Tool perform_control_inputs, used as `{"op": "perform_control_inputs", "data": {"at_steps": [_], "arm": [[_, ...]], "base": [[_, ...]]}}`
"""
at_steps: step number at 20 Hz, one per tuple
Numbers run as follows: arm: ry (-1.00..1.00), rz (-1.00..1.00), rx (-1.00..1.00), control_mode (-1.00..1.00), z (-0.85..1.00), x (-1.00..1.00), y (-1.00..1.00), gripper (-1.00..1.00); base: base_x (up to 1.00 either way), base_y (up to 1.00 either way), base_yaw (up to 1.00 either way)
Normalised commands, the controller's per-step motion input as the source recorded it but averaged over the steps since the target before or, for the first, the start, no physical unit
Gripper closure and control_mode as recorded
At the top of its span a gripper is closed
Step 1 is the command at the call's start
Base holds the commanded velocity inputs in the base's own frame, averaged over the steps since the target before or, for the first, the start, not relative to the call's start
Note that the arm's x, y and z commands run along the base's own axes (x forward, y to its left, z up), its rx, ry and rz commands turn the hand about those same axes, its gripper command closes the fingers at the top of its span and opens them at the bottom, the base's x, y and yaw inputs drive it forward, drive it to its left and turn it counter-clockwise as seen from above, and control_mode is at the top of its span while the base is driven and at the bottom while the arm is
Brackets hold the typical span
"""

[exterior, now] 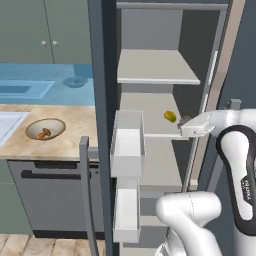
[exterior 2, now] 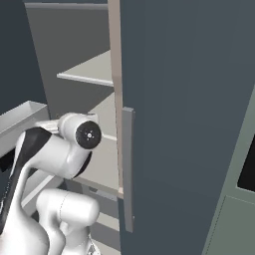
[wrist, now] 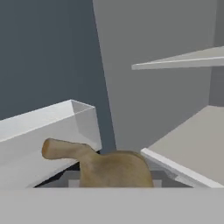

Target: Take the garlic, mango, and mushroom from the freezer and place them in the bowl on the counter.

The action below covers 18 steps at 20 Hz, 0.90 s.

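The freezer (exterior: pixel 150 65) stands open, with pale shelves inside. On its middle shelf lies the yellow-green mango (exterior: pixel 170 116). Just right of the mango, at the shelf's front, is my gripper (exterior: pixel 184 121). In the hand view a tan garlic bulb (wrist: pixel 113 168) with a stubby stem sits right at my fingertips and hides them; the gripper is shut on it. On the counter (exterior: pixel 75 135) to the left rests the tan-rimmed bowl (exterior: pixel 61 127), and a brown mushroom (exterior: pixel 44 133) lies in it.
White door bins (exterior: pixel 127 142) on the open left door jut out close to my hand. The right freezer door (exterior 2: pixel 189 124) stands beside the arm. A white sink (exterior: pixel 7 125) lies left of the bowl, and a dark appliance front (exterior: pixel 50 200) sits below the counter.
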Motion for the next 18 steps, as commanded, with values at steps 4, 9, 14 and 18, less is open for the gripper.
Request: {"op": "perform_control_inputs", "data": {"at_steps": [4, 9, 14, 18], "arm": [[0.14, -0.11, 0.00, -1.00, 0.71, -0.62, -0.30, 1.00], [0.12, -0.07, -0.02, -1.00, 0.14, -0.46, 0.00, 1.00], [0.18, -0.03, -0.06, -1.00, -0.23, -0.21, 0.00, 1.00], [0.08, -0.04, -0.05, -1.00, -0.21, -0.36, 0.00, 1.00]], "base": [[0.00, 0.00, 0.00], [0.00, 0.00, 0.00], [0.00, 0.00, 0.00], [0.00, 0.00, 0.00]]}}
